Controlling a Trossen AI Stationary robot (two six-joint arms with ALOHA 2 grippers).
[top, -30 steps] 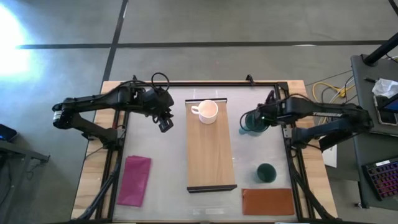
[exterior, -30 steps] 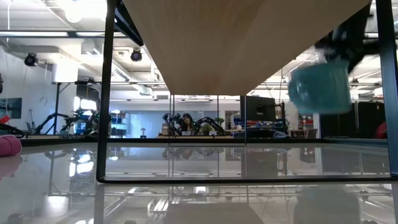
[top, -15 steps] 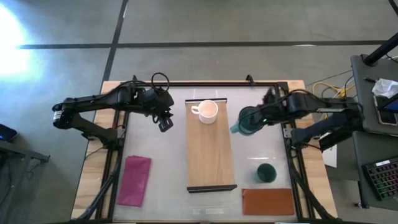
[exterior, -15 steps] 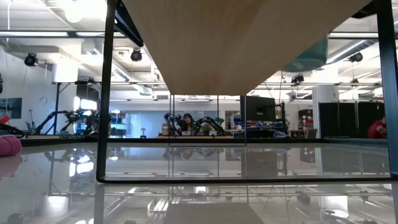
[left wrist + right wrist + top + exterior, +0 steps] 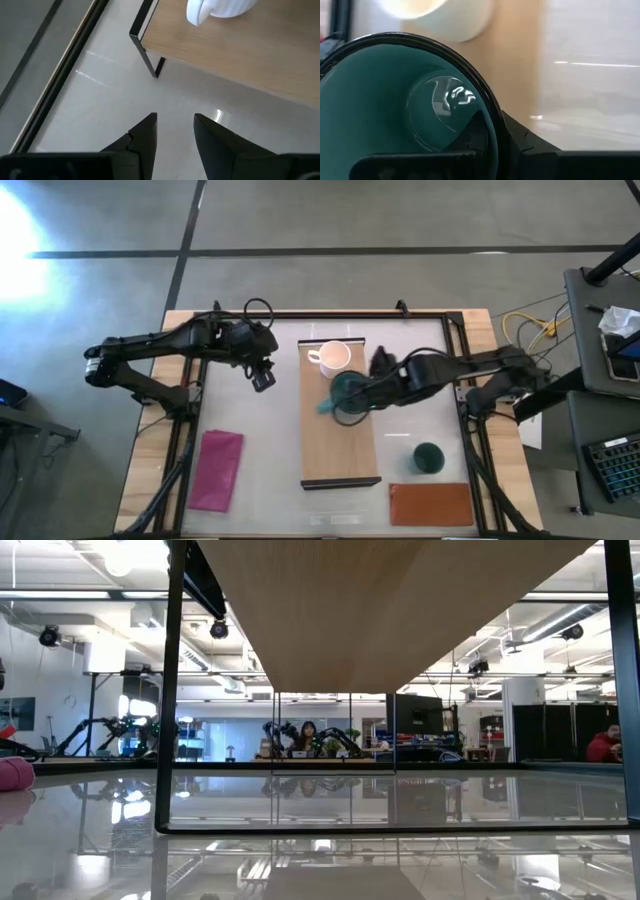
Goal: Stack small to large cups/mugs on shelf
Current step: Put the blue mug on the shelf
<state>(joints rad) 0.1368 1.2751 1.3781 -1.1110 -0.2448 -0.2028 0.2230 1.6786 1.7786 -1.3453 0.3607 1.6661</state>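
Note:
The teal mug point(image 5: 345, 393) is in my right gripper point(image 5: 366, 393), over the light-wood shelf point(image 5: 340, 442) and just near of the white mug point(image 5: 333, 358), which stands on the board's far end. In the right wrist view the teal mug point(image 5: 405, 115) fills the lower left of the picture, with the white mug point(image 5: 445, 17) beyond it. The dark green mug point(image 5: 428, 457) stands on the table right of the shelf. My left gripper point(image 5: 264, 379) hangs open left of the shelf's far end; its wrist view shows its fingers point(image 5: 174, 120) apart above bare table. My right gripper holds the teal mug by its wall at the rim point(image 5: 492, 117), one finger inside the mug point(image 5: 479, 134) and one outside point(image 5: 522, 145). It comes from the table's right side, slanting down. The mug is tilted over the shelf; whether its base touches the board, I cannot tell.
A magenta cloth point(image 5: 218, 470) lies near the table's left near corner. A reddish-brown mat point(image 5: 432, 503) lies by the near edge, below the dark green mug. The low view shows the shelf's underside point(image 5: 400, 610) and its dark legs point(image 5: 165, 690).
My right gripper has carried the teal mug up from the table right of the shelf and toward the table's left, so it now hangs over the board beside the white mug. The mug has tipped on the way and left the low view.

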